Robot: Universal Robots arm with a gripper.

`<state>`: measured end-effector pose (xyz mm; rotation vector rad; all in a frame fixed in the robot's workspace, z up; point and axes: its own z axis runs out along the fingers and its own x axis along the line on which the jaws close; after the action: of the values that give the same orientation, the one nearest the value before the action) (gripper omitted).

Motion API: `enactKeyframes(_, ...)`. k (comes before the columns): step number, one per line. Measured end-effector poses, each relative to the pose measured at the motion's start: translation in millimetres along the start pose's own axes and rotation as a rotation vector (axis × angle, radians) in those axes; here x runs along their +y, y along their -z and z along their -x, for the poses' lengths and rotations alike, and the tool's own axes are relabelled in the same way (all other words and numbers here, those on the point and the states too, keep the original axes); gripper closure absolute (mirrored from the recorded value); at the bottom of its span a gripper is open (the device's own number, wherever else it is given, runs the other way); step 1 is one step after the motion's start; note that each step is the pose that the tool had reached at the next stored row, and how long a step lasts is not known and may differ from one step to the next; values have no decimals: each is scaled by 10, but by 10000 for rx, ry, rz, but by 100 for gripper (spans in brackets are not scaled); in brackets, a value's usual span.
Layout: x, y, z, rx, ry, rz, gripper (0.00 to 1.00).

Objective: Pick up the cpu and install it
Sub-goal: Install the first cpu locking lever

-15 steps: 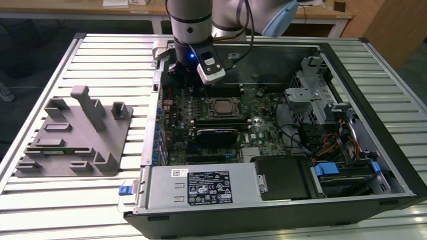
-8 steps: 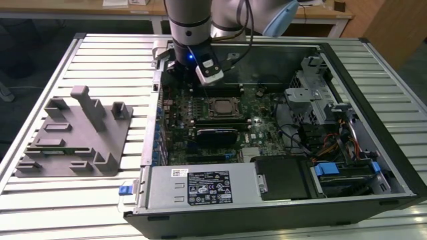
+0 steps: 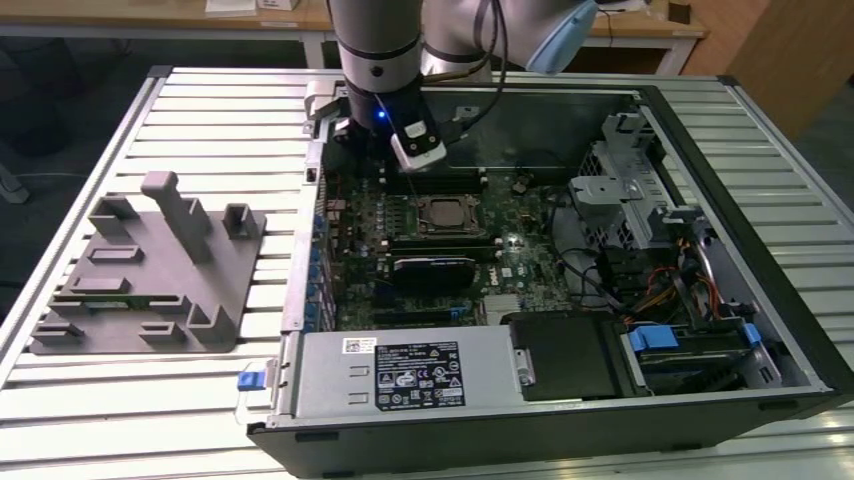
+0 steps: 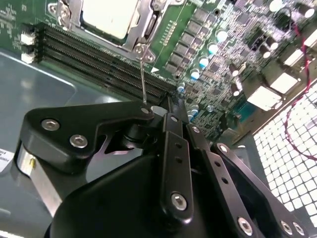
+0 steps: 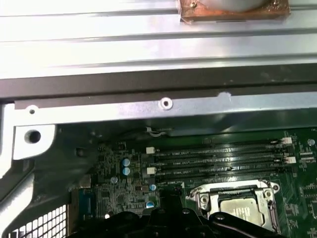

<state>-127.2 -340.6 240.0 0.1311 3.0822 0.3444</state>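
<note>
jaws of the gripper [image 4: 166, 106] sit behind black linkage in the second wrist view, so whether they are apart or together cannot be told. in the exterior view the gripper [image 3: 400, 160] hangs low inside the open computer case [image 3: 747, 300], over the far part of the motherboard [image 3: 534, 230], and the arm [image 3: 380, 50] above it is cut off by the frame. the cpu [image 3: 443, 213] already lies in its socket, its silvery top showing, near the gripper but apart from it. in the second wrist view the cpu [image 4: 111, 17] is cut by the frame edge, and a thin metal lever [image 4: 142, 74] stands up between the socket and the gripper. in the first wrist view the cpu [image 5: 242, 210] is partly hidden by the dark gripper body along the frame edge, with the memory slots [image 5: 218, 158] just beside the socket and the case's metal wall [image 5: 148, 106] beyond them.

around it: a black heatsink [image 3: 430, 272] lies on the board beside the socket, a grey power supply [image 3: 400, 370] with labels fills the near corner, and cables [image 3: 661, 290] tangle by the drive cage [image 3: 627, 190] on the exterior view's right. a grey plastic tray [image 3: 147, 270] stands on the slatted worktop [image 3: 200, 110] on the exterior view's left, well apart from the case; what lies in its pockets is hard to make out.
</note>
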Motion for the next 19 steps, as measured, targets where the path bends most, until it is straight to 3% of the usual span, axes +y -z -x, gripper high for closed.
enactKeyframes(2, 0, 1, 0, 13, -8, 160, 89)
enactKeyframes(4, 1, 1, 0, 20, -12, 250, 89)
enactKeyframes(11, 4, -1, 50, 21, -13, 252, 89)
enactKeyframes(19, 21, -10, 253, 22, -11, 251, 89)
